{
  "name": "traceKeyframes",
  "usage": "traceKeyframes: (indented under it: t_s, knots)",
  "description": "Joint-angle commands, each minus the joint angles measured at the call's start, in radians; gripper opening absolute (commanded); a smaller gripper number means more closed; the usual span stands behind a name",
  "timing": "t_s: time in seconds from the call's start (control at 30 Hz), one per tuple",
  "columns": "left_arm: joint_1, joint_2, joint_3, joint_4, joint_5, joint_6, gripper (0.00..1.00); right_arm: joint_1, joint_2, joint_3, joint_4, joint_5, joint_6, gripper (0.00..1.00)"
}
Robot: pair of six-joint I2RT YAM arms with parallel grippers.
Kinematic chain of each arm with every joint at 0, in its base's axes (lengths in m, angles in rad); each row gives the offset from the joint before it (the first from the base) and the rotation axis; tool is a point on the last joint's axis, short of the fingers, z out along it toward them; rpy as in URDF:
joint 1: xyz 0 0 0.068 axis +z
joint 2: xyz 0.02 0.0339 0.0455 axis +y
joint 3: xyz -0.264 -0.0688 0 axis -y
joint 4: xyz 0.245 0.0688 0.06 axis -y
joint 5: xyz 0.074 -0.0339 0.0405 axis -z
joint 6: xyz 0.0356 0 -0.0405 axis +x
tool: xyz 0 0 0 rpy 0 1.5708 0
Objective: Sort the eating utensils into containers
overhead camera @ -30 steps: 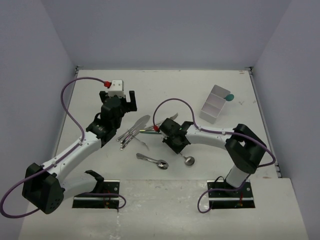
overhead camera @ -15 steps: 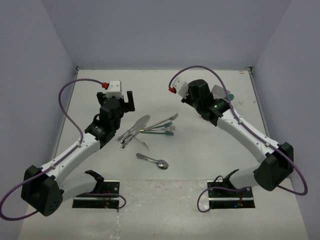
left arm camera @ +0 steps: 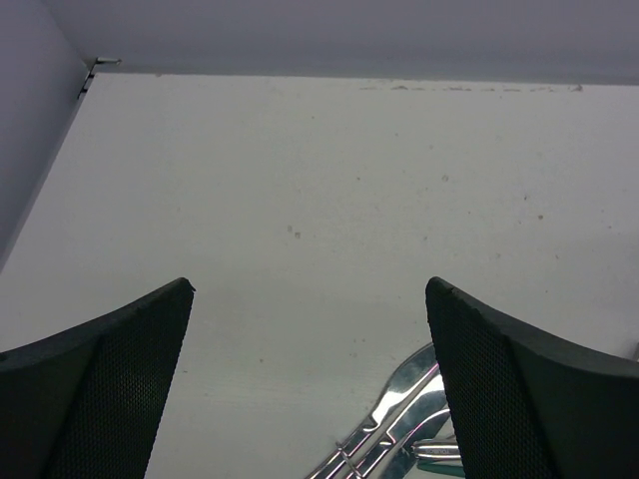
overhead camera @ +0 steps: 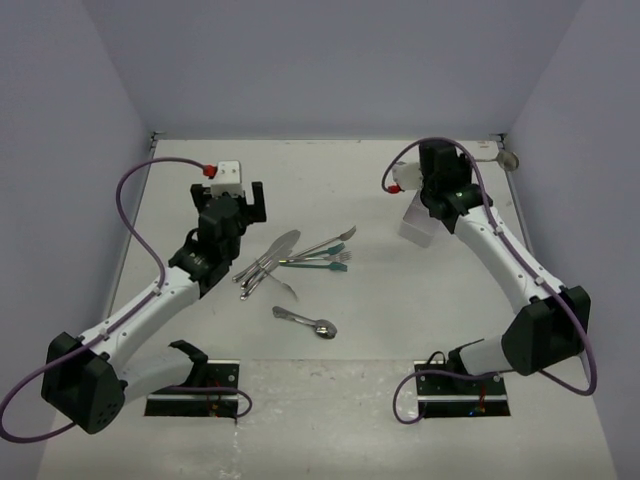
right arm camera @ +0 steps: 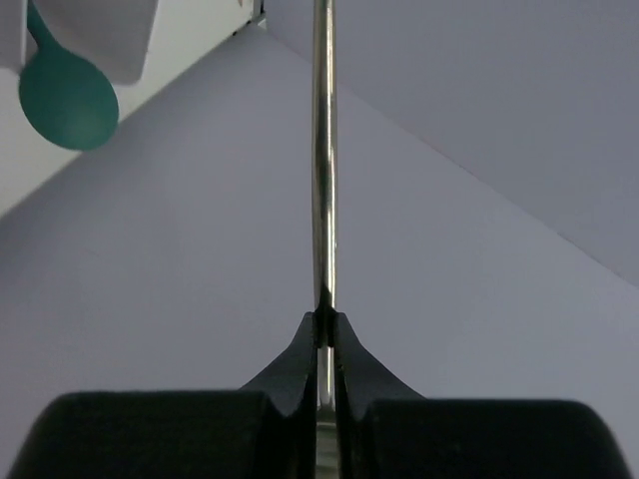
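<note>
Your R gripper (right arm camera: 321, 334) is clamped tight on a silver spoon (right arm camera: 321, 150), handle edge-on between the pads, held up at the back-right, over the white container (overhead camera: 414, 231). A teal spoon (right arm camera: 65, 95) lies in that box. Your L gripper (left arm camera: 308, 289) is spread wide w/ nothing in it, hovering over the worktop (overhead camera: 380, 290) just behind the utensil pile (overhead camera: 300, 255). A lone spoon (overhead camera: 320, 326) lies nearer the bases.

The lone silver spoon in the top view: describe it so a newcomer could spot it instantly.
On the white table, find the utensil pile near the middle. Just nearer the front edge than that pile lies the silver spoon, alone and touching nothing, whereas the pile's pieces crowd together.
</note>
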Motion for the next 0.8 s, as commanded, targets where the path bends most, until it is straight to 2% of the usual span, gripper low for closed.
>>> traceKeyframes:
  t_s: [0.0, 0.17, 0.5, 0.77]
  knots:
    - [0.008, 0.021, 0.006, 0.035, -0.003, 0.022, 1.0, -0.03, -0.031, -0.027, 0.043, 0.066, -0.339, 0.0]
    - [0.009, 0.055, 0.007, 0.038, 0.035, 0.017, 1.0, -0.083, -0.028, -0.096, 0.098, 0.062, -0.508, 0.0]
    - [0.008, 0.09, 0.012, 0.018, 0.034, 0.008, 1.0, -0.139, 0.089, -0.079, 0.124, -0.016, -0.547, 0.0]
    - [0.009, 0.132, 0.024, 0.015, 0.052, 0.007, 1.0, -0.146, 0.19, -0.068, 0.165, 0.039, -0.564, 0.0]
